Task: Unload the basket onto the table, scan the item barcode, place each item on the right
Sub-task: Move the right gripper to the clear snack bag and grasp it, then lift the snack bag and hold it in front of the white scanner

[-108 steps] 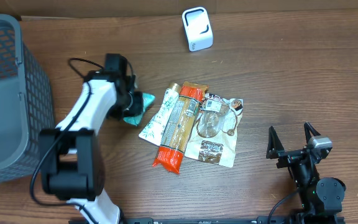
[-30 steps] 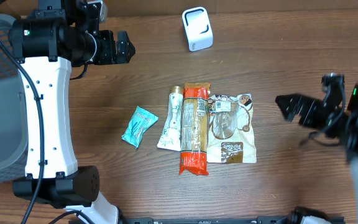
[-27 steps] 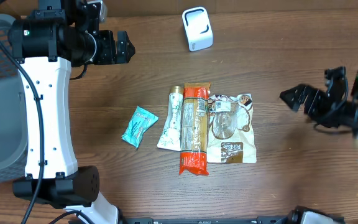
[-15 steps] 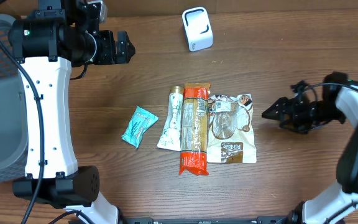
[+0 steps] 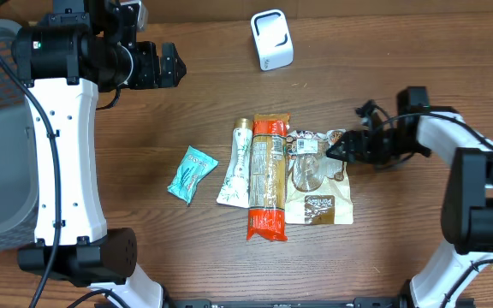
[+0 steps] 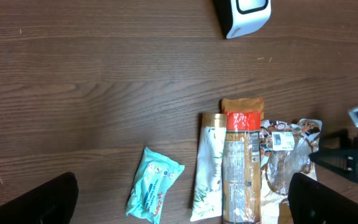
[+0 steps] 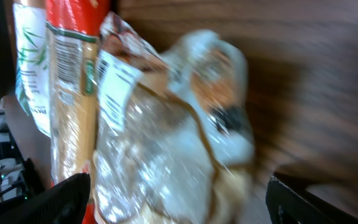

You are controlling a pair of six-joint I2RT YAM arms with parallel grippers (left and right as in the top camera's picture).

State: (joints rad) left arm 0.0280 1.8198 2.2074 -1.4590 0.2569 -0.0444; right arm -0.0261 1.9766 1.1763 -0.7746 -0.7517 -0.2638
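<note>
One clear crinkly pkg [image 5: 315, 181], white barcode label [image 5: 305, 146], brown btm

- From overhead we look straight down on the whole desk [image 5: 400, 68].
- From the left wrist we also look down from high up, far off, taking in the white scanner [image 6: 244, 15] and the row of packets [image 6: 238, 168].
- From the right wrist we sit low and very near the clear bag [image 7: 185, 143], which is blurred.
- All three views share that bag and the red-ended packet [image 5: 268, 184] beside it.
</note>
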